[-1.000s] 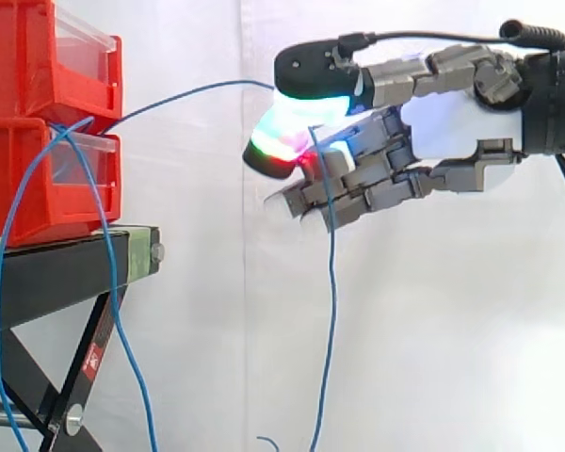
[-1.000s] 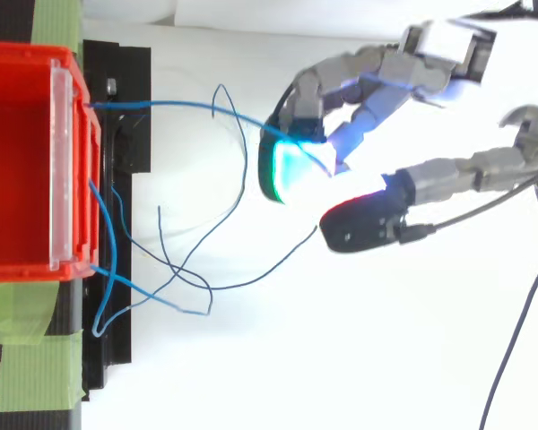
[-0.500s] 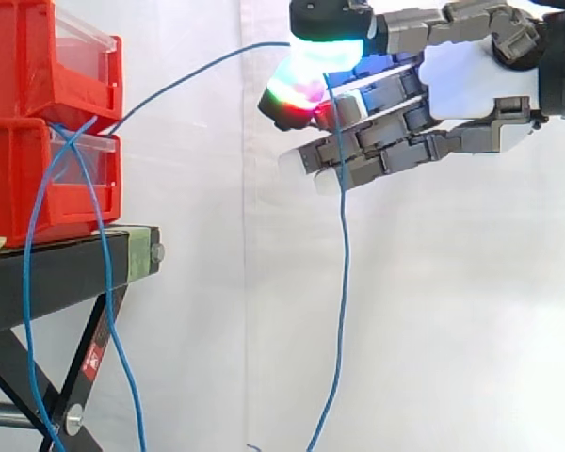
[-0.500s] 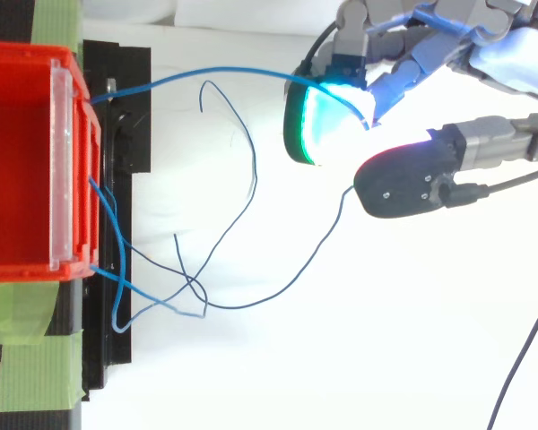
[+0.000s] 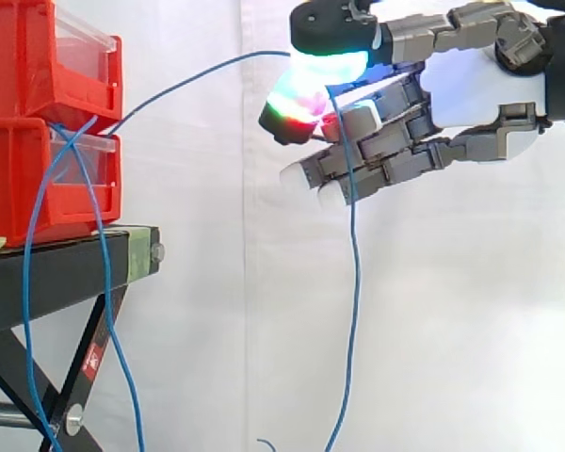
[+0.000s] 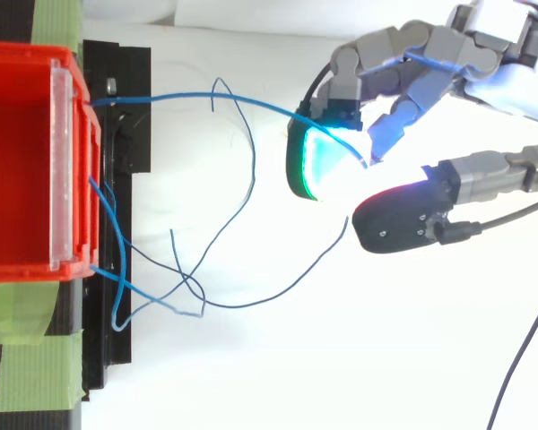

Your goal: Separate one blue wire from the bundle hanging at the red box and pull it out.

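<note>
While the hand (image 5: 471, 89) is hovering well to the right of the red boxes (image 5: 28, 122), I am seeing it clamping one blue wire (image 5: 184, 84) between its glowing fingertips (image 5: 297, 99), thumb pad above and finger pads below. The other fingers are curling loosely beneath and are holding nothing that I can make out.

From the pinch, the wire is running left in a gentle downward arc to the front of the stacked boxes, where it is entering at the gap between the upper and lower one. Its free length is dropping straight down from the hand to the bottom edge of the side view.

The rest of the bundle (image 5: 99, 282) is hanging at the boxes' front, trailing down past the black stand (image 5: 66, 273). From above, those strands (image 6: 188, 287) are looping and crossing each other near the stand, apart from the held wire (image 6: 188, 92).

So I am judging the separating as done: one wire is standing clear of the others. The pulling is only part done, since its left end is sitting at the box. What I am expecting next is a steady draw to the right until that end is coming free.
</note>
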`<state>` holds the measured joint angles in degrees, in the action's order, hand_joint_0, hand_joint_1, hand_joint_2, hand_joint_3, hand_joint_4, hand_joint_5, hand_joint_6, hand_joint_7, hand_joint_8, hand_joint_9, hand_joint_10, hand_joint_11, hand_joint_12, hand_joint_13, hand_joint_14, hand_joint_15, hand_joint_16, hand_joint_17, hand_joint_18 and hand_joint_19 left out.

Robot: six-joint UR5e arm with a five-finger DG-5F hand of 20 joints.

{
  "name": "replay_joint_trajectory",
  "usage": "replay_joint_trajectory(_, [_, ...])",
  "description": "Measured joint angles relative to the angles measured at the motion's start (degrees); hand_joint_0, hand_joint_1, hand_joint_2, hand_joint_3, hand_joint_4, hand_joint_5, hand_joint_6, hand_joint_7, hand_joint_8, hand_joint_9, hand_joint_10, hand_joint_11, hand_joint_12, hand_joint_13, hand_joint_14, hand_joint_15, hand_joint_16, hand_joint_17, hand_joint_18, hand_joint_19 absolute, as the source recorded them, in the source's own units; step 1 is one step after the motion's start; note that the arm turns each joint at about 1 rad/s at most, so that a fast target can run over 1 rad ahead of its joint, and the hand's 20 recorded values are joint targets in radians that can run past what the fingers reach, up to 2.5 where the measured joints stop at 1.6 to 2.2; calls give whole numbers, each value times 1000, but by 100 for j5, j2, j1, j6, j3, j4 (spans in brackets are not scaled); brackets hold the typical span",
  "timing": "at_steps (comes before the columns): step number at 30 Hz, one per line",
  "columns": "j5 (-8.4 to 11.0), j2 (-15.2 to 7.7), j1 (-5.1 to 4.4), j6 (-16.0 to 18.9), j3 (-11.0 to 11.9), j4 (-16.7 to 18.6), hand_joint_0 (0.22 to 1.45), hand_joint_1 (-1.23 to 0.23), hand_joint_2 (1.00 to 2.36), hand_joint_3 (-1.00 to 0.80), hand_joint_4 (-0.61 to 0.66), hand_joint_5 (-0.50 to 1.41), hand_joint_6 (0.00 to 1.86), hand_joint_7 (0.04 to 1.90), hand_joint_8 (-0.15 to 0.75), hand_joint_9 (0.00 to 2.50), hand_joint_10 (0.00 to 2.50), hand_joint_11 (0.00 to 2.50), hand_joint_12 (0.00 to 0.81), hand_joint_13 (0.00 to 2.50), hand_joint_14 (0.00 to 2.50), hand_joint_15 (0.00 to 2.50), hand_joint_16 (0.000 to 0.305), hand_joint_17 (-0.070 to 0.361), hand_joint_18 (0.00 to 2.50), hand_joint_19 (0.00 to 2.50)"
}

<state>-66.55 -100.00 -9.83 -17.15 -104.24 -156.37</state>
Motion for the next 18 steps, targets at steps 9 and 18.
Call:
replay_joint_trajectory(9, [11,0,-1,-7,0,-7,609,-737,1003,260,-100,-93,862,1292,342,1363,8,1574,443,784,23,774,61,138,610,543])
replay_joint_trajectory(18, [17,-1,-1,-8,0,-8,611,-742,1001,275,-100,-89,860,1296,351,1391,8,1593,447,808,23,793,62,139,635,558])
